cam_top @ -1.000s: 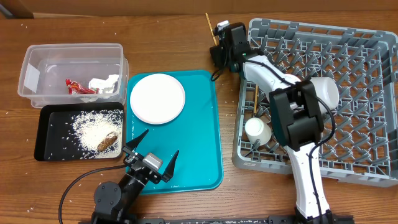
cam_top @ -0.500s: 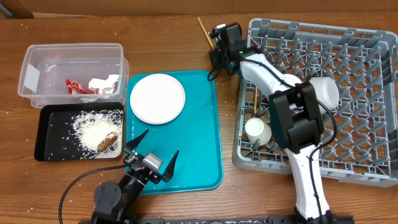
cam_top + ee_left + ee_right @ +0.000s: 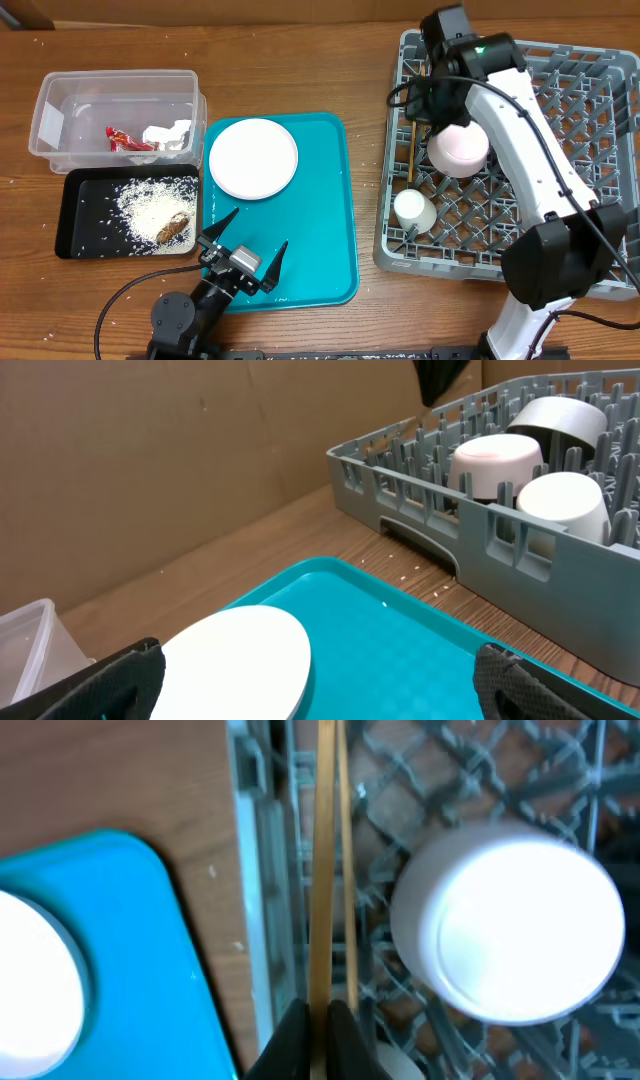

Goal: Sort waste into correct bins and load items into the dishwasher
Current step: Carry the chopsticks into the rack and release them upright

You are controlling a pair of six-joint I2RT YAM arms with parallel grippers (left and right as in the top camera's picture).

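Note:
My right gripper (image 3: 318,1012) is shut on a wooden chopstick (image 3: 322,860), held above the left edge of the grey dish rack (image 3: 600,60). A second chopstick (image 3: 410,152) lies inside the rack beside a pale pink dish (image 3: 458,148), with a small white cup (image 3: 413,209) nearer the front. In the overhead view the right gripper (image 3: 431,92) hangs over the rack's far left corner. My left gripper (image 3: 255,235) stands open over the near end of the teal tray (image 3: 320,230), short of the round white plate (image 3: 253,158). The left wrist view also shows another white cup (image 3: 560,420) in the rack.
A clear tub (image 3: 60,95) at the far left holds a red wrapper (image 3: 125,140) and crumpled white paper (image 3: 165,134). In front of it, a black tray (image 3: 72,225) holds rice (image 3: 148,205) and a brown lump (image 3: 176,228). Stray grains dot the wooden table.
The right gripper shut on the chopstick on the table left of the rack and carried it over the rack's left side. The left arm has not moved.

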